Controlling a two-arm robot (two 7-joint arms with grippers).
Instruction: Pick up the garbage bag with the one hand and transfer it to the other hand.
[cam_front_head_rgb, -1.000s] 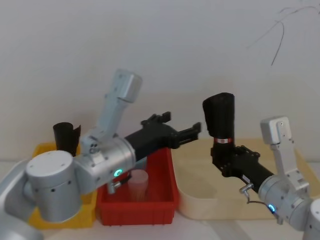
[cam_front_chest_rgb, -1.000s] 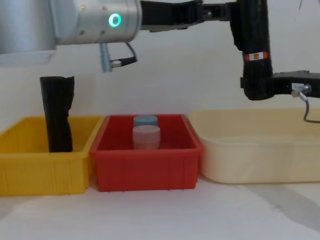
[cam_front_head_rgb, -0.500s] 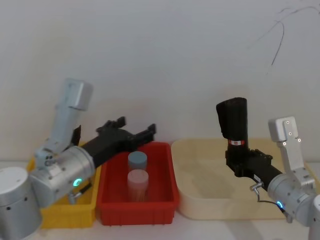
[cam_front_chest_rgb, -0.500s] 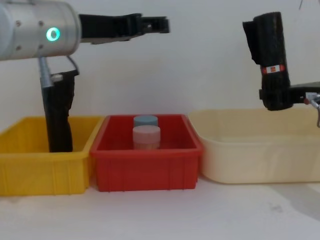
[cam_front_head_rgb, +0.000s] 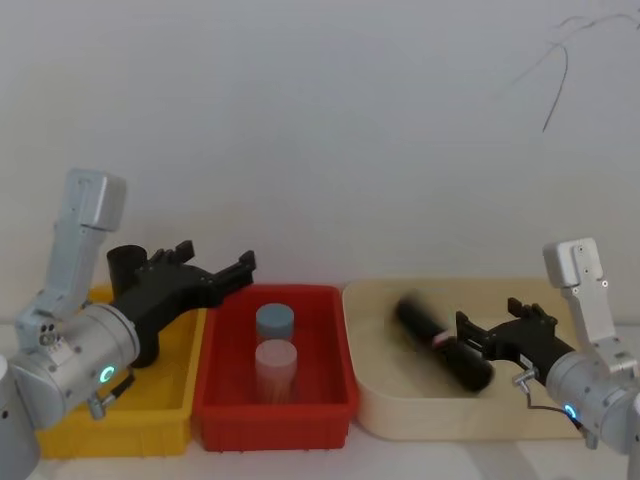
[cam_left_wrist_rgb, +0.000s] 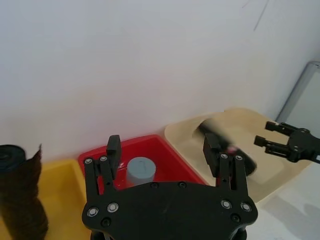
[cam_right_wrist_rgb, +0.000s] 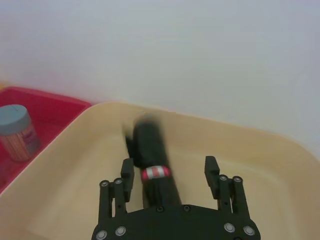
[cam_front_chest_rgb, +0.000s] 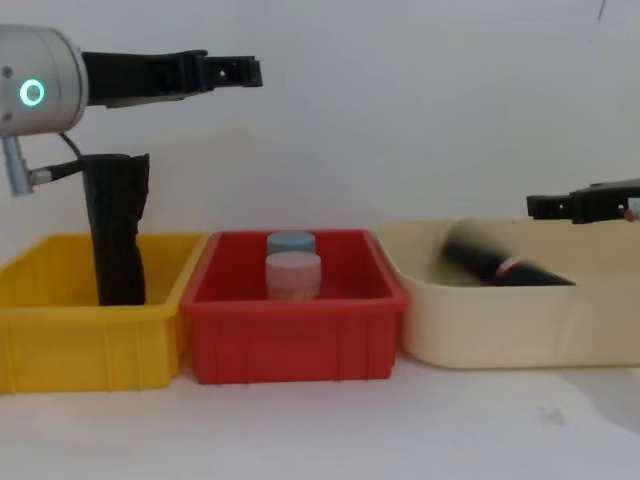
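While the garbage bag blurs: tilted in the beige tray, under the right gripper.
Right jaws: wide open, gripping nothing.
Left gripper: jaws wide open, empty, above the yellow bin's right edge.

I pass freely overhead; jars block the red bin's centre, the garbage bag the beige bin's left.
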